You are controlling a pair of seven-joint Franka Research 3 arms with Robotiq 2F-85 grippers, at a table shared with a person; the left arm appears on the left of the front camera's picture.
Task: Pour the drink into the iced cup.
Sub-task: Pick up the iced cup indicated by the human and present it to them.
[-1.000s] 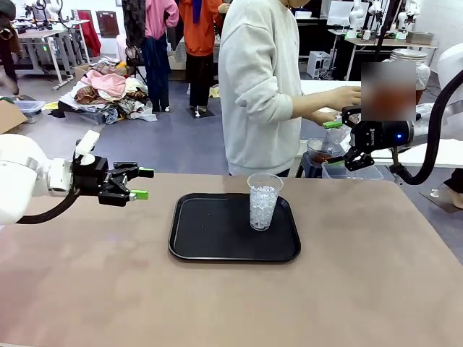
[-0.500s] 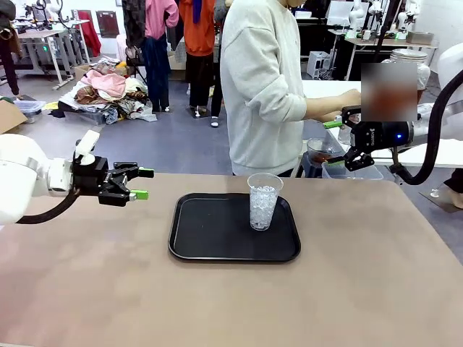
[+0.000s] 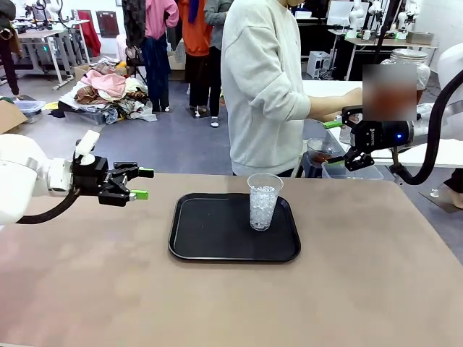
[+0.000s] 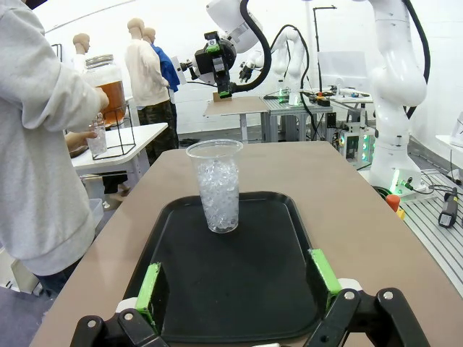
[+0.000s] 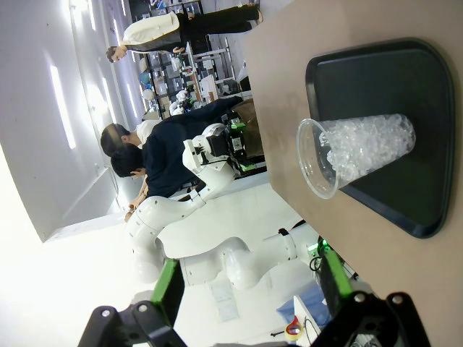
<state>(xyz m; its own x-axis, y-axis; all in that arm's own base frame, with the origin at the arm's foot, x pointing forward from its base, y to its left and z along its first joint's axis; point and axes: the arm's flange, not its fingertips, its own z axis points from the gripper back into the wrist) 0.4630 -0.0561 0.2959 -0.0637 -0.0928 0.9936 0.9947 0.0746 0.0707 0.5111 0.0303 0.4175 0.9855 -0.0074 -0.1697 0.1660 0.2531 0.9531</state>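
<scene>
Drink (image 4: 113,99): amber-brown, inside a round clear dispenser jar (image 4: 105,74) with a silver lid. The jar sits on a black wire stand (image 4: 124,142) on a white side table (image 4: 137,134), off the work table and well apart from the iced cup. The left wrist view gives this plainly; in the front view only the lid and the jar's upper edge can be made out.

Iced cup (image 3: 263,202): clear plastic, upright, partly filled with crushed ice, no liquid visible in it. It stands on the black tray (image 3: 210,233), toward the tray's far right corner (right wrist view is rolled, so cup and tray appear sideways there).

Person (image 3: 264,87): light sweatshirt, standing at the far edge, turned toward the side table, arms reaching to the jar. The left wrist view shows a small clear cup (image 4: 96,138) in the person's hand, close under the jar.

Left gripper (image 3: 143,183): jaws apart, nothing between them, hovering over the brown table (image 3: 362,289) left of the tray, pointing toward it.

Right gripper (image 3: 334,142): jaws apart, holding nothing, raised above the table's far right edge, near the person's hands, well apart from the iced cup.
</scene>
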